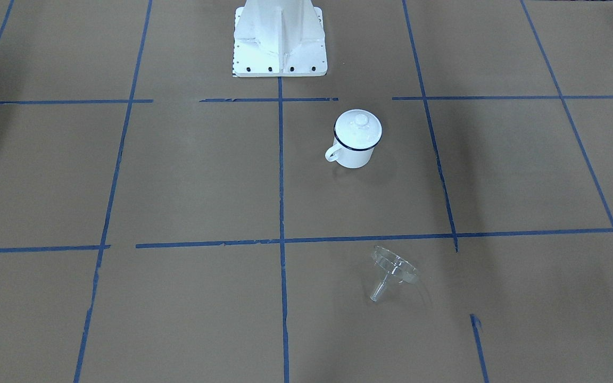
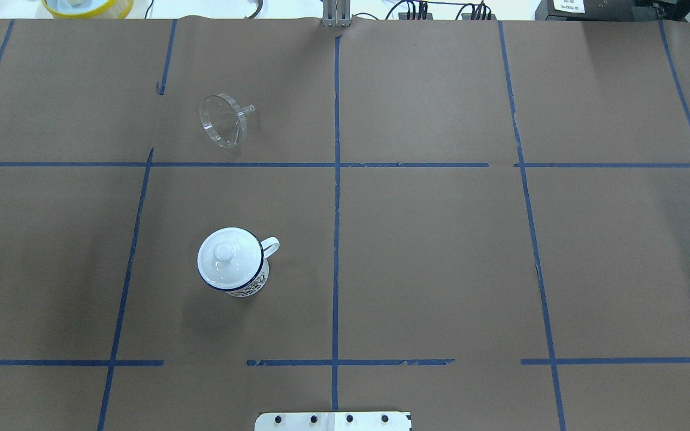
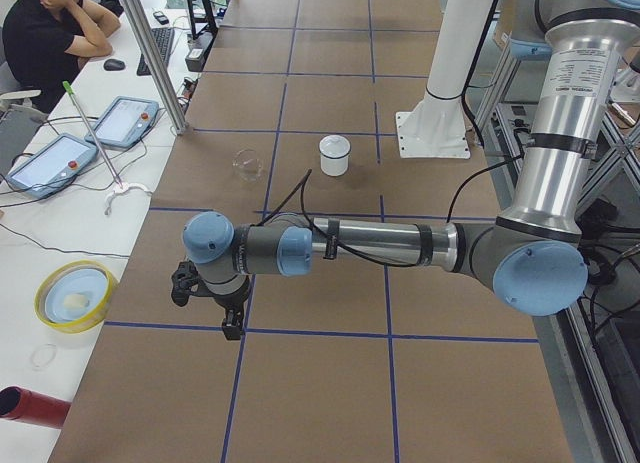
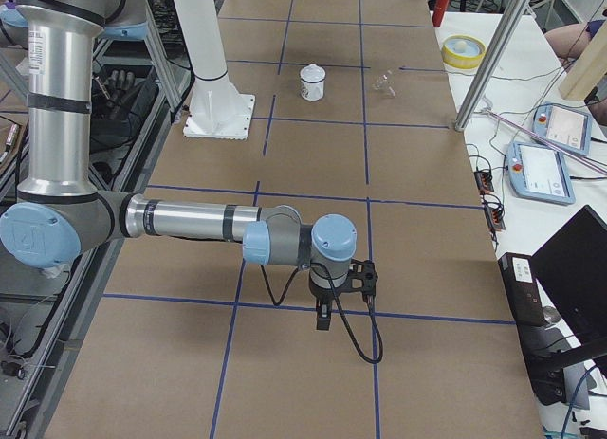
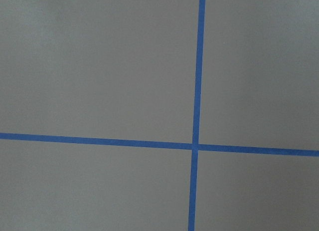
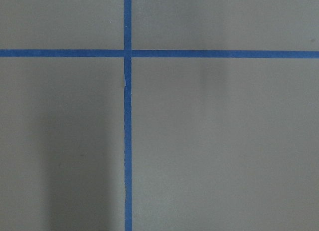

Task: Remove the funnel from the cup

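The clear funnel (image 1: 394,268) lies on its side on the brown table, apart from the cup; it also shows in the overhead view (image 2: 223,120). The white enamel cup (image 1: 356,153) with a dark blue rim stands upright (image 2: 250,281), and a white domed lid (image 2: 228,257) with a knob sits on it. My left gripper (image 3: 232,323) hangs over the table far from both, seen only in the left side view. My right gripper (image 4: 322,318) shows only in the right side view. Both grippers are open. Both wrist views show only paper and blue tape.
The white robot base (image 1: 280,37) stands behind the cup. Beside the table are a yellow bowl (image 3: 75,295), a red cylinder (image 3: 30,408), control tablets (image 3: 45,163), a metal pole (image 3: 150,58) and a seated operator (image 3: 55,33).
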